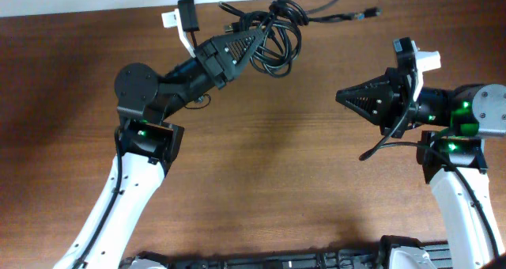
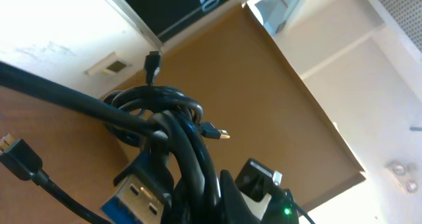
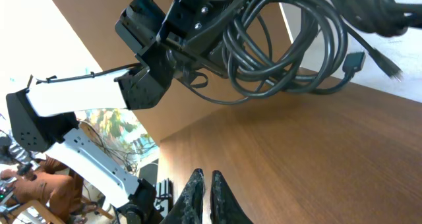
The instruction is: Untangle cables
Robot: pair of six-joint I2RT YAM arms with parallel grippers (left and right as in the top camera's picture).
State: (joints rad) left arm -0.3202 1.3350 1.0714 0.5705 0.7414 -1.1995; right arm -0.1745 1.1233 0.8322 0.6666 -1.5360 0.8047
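Note:
The cables [image 1: 278,38] are a knotted bundle of black cords at the table's far edge. One cord trails right and ends in a small plug [image 1: 371,13]. My left gripper [image 1: 254,43] is shut on the bundle's left side. In the left wrist view the cables [image 2: 165,122] fill the frame right at the left gripper [image 2: 214,201], beside a blue USB plug [image 2: 140,199]. My right gripper [image 1: 341,96] is shut and empty, well to the right of the bundle and pointing left. In the right wrist view the right gripper [image 3: 206,179] hovers over bare wood, with the cables [image 3: 290,49] looped ahead.
The brown wooden table [image 1: 261,166] ends at a white wall just behind the bundle. The left arm [image 3: 158,46] stretches towards the far edge. The right arm's own wire [image 1: 387,146] hangs below its wrist. Black equipment [image 1: 261,261] lies along the near edge.

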